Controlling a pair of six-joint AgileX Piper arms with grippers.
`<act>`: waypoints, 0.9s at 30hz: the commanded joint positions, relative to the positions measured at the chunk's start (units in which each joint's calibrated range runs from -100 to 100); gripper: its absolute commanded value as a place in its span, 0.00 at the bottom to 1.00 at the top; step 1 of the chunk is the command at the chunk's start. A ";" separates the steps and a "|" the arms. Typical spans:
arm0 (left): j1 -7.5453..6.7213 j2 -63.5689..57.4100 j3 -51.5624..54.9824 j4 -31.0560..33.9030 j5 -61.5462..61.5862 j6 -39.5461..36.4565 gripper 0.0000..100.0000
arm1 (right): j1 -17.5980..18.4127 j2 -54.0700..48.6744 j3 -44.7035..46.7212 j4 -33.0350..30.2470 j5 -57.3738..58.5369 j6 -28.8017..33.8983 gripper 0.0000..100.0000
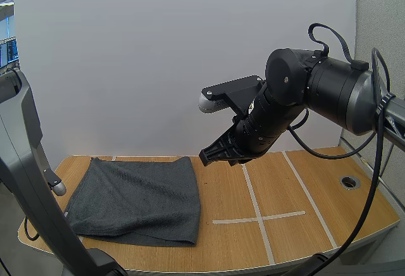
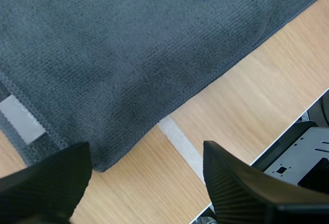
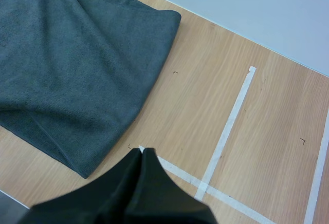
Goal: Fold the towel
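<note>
A dark grey towel (image 1: 136, 200) lies folded and flat on the left part of the wooden table (image 1: 285, 244). My right gripper (image 1: 207, 156) hangs in the air above the table's middle, just right of the towel's far right corner, clear of the cloth. In the right wrist view its fingers (image 3: 143, 154) lie together as one dark wedge, shut on nothing, beside the towel (image 3: 67, 64). My left gripper (image 2: 146, 154) hovers open over a corner of the towel (image 2: 128, 44), its fingers wide apart and holding nothing. A pale label (image 2: 20, 118) sits at the towel's hem.
White tape lines (image 1: 258, 218) form a cross on the table's right half. A round metal-rimmed hole (image 1: 349, 181) is near the right edge. The left arm's grey link (image 1: 25, 162) rises at the left. The table's edge and a metal frame (image 2: 293, 157) lie close to the left gripper.
</note>
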 commanded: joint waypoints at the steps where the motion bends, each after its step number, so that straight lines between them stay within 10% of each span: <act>1: 0.14 0.22 -1.76 -1.02 0.34 -0.73 0.99 | -0.22 -0.51 0.22 0.10 0.36 -0.57 0.00; 27: 0.14 4.35 -4.18 -1.31 -2.30 -2.21 0.91 | -0.22 -0.51 0.22 0.14 0.94 -0.57 0.00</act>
